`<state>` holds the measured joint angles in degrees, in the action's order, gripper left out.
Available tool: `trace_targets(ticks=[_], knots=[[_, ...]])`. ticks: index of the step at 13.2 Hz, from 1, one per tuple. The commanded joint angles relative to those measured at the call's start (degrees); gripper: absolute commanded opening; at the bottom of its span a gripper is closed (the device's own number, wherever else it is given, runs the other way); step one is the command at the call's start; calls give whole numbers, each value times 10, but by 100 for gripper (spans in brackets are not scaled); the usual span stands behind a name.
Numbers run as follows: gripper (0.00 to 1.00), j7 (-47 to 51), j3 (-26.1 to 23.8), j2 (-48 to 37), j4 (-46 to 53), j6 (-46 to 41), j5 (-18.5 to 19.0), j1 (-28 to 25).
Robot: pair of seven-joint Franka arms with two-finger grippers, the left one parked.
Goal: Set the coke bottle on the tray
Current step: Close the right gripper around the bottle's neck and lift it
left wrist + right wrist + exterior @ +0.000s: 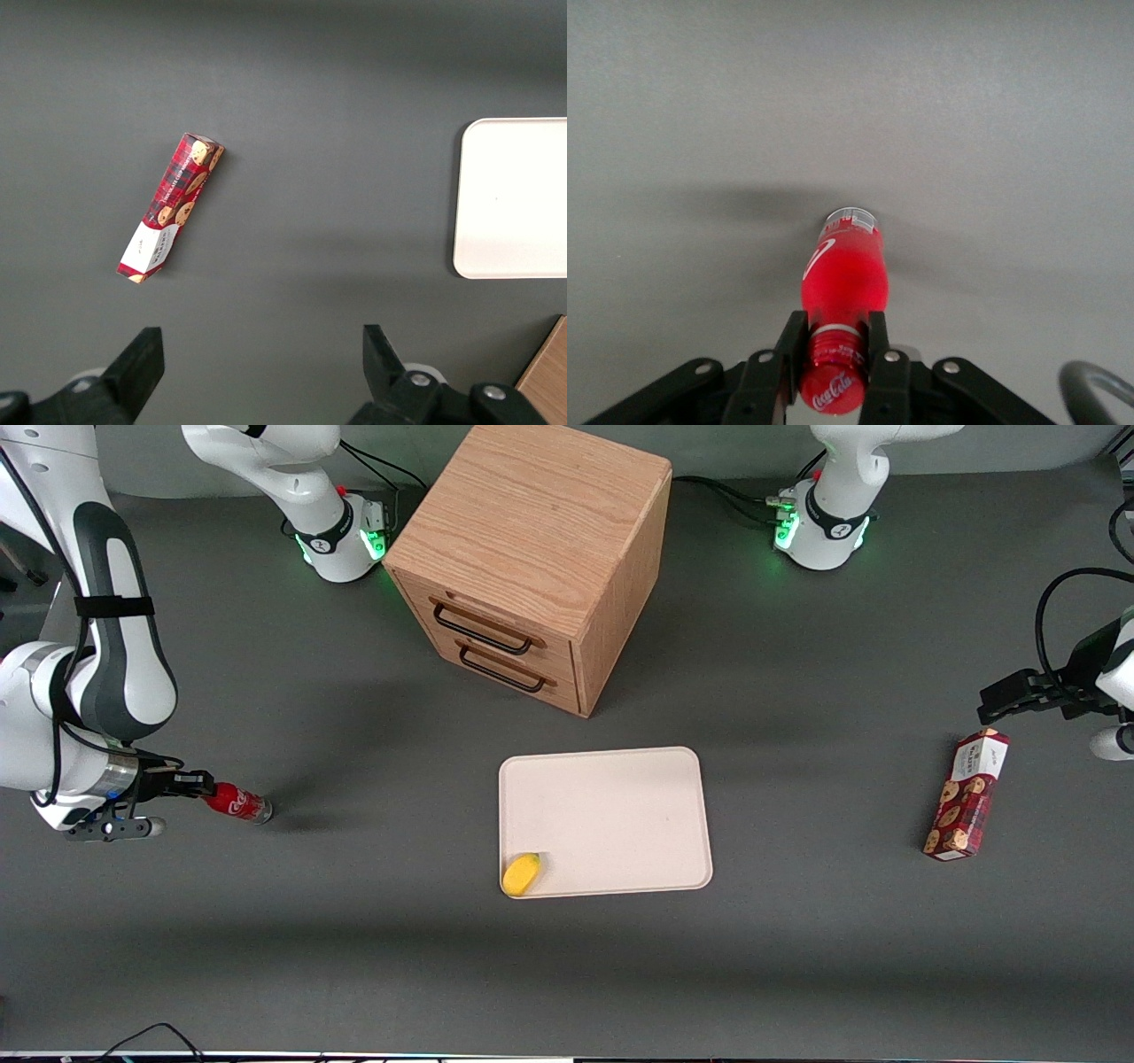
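Presently the bottle (pixel 237 803) is at the working arm's end of the table (pixel 354 957), well apart from the tray (pixel 620 806). It is held nearly upright, cap end in the gripper (pixel 197 785) and silvery base pointing down at the table. In the right wrist view the bottle (pixel 842 283) runs away from the camera, its red cap and neck clamped between the two fingers (pixel 877 341) of the gripper (pixel 833 354); the fingers press on both sides of the neck. Whether the base touches the table cannot be told.

The tray lies flat near the table's middle, nearer to the front camera than the cabinet (pixel 532 558). A yellow object (pixel 521 873) rests on the tray's corner closest to the working arm and the camera, overlapping the rim. The cabinet shows two drawers with dark handles, both closed.

A cookie box (pixel 966 795) lies on the table toward the parked arm's end, well apart from the tray. In the left wrist view the box (pixel 171 207) lies flat and the tray's edge (pixel 514 199) is visible.
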<state>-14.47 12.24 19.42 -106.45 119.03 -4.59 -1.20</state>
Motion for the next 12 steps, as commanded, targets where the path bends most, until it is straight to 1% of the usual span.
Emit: trace_targets(ticks=[1, 3, 5, 7, 8, 10, 12], knots=[[6, 13, -1, -20, 71, -91, 14, -6], [6, 12, -5, -19, 161, -186, 23, -8], [6, 14, -28, -19, 255, -274, 26, -7], [6, 56, -61, -18, 328, -349, 30, -8], [6, 99, -92, -17, 356, -377, 40, -8], [6, 242, -183, -10, 383, -417, 61, -6], [6, 410, -274, 3, 387, -413, 57, -6]])
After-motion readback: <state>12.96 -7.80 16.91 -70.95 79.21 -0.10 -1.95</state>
